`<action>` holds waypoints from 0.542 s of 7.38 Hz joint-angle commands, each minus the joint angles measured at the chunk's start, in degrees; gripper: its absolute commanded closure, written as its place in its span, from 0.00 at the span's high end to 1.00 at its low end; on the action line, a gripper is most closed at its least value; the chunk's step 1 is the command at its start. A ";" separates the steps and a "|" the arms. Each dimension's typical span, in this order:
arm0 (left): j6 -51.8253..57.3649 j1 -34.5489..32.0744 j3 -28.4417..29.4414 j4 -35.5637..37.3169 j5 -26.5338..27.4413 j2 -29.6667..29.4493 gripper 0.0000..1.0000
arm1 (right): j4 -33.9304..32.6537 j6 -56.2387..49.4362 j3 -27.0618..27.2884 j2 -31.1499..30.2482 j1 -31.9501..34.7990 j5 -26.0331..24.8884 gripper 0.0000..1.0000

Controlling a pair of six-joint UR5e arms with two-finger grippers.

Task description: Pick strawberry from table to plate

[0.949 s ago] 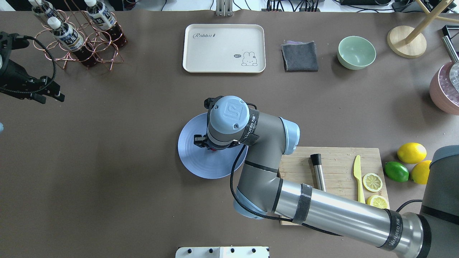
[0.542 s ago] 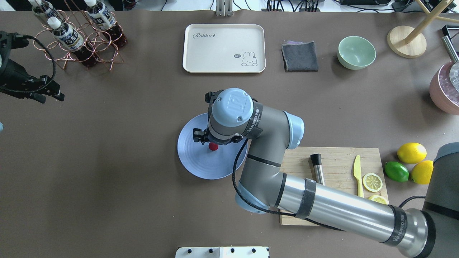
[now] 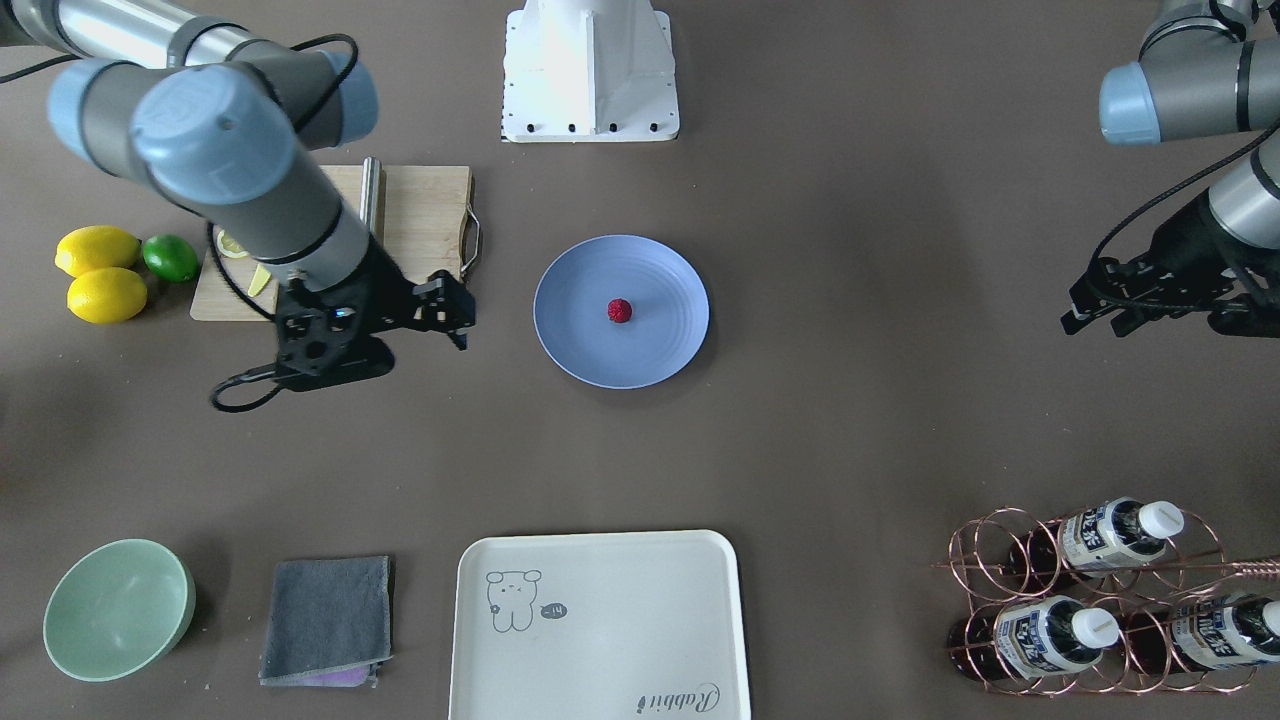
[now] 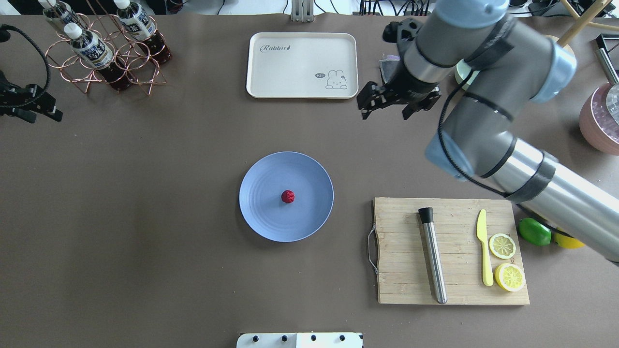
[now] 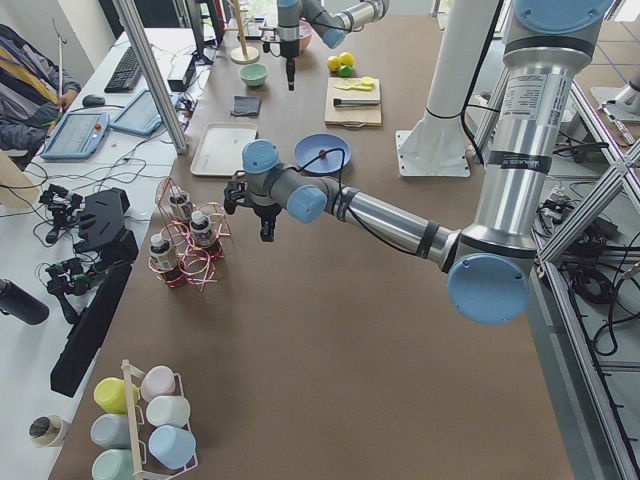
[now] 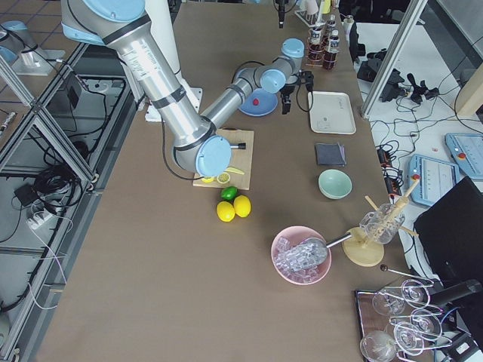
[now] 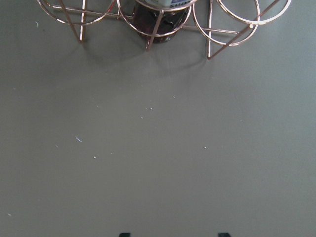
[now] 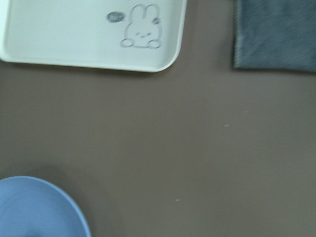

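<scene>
The small red strawberry (image 4: pixel 287 196) (image 3: pixel 620 311) lies free near the middle of the round light blue plate (image 4: pixel 261 212) (image 3: pixel 580 345) on the grey-brown table (image 4: pixel 145 217). My right gripper (image 4: pixel 385 112) (image 3: pixel 455 312) hangs open and empty above the table. It is well away from the plate, between the cutting board and the grey cloth. The right wrist view shows only a piece of the plate's rim (image 8: pixel 44 197). At the far left edge, beside the bottle rack, my left gripper (image 4: pixel 38 112) (image 3: pixel 1098 320) is open and empty.
A cream tray (image 4: pixel 302 65), grey cloth (image 4: pixel 411 82) and mint bowl (image 4: pixel 481 77) line the back. A cutting board (image 4: pixel 401 270) holds a steel muddler, yellow knife and lemon slices. A copper bottle rack (image 4: pixel 104 53) stands back left, and a lime (image 4: pixel 534 231) lies at the right.
My right arm has risen off the plate and swung to the back right, leaving the strawberry on the plate. My left gripper has drawn back toward the left edge.
</scene>
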 commanded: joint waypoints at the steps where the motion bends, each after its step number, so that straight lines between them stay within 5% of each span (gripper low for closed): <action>1: 20.32 -9.73 -0.74 15.41 0.40 -0.56 0.68 | -5.94 -19.68 1.32 -8.12 13.00 4.89 1.00; 4: 31.89 -16.09 1.44 19.08 0.15 0.31 0.68 | -12.00 -49.99 -4.70 -15.97 27.49 4.37 1.00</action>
